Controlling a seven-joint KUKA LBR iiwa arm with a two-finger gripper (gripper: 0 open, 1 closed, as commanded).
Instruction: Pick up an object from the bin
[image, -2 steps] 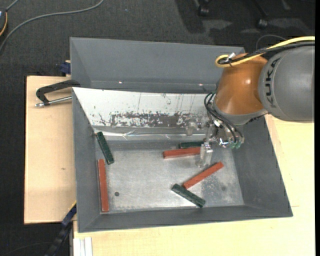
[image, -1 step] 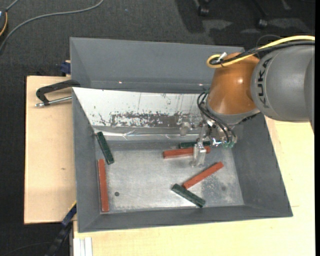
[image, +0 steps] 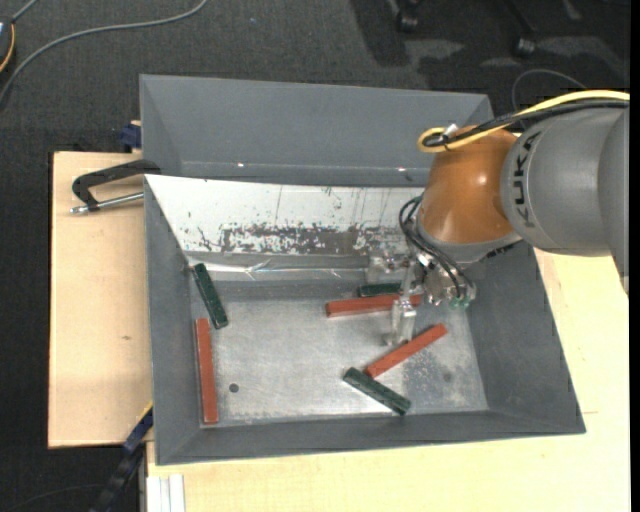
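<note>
Lying just by the pincer (image: 404, 316), the red stick (image: 358, 308) is judged light, stiff, best gripped mid-length; the pincer's opening cannot be told.

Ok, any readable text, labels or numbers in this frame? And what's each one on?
"KUK": letters running sideways on the grey arm link, next to the orange cover; the rest of the word cannot be read.
Red sticks and green sticks: no text on them.
Bin back wall: dark speckles only, no lettering.
</note>
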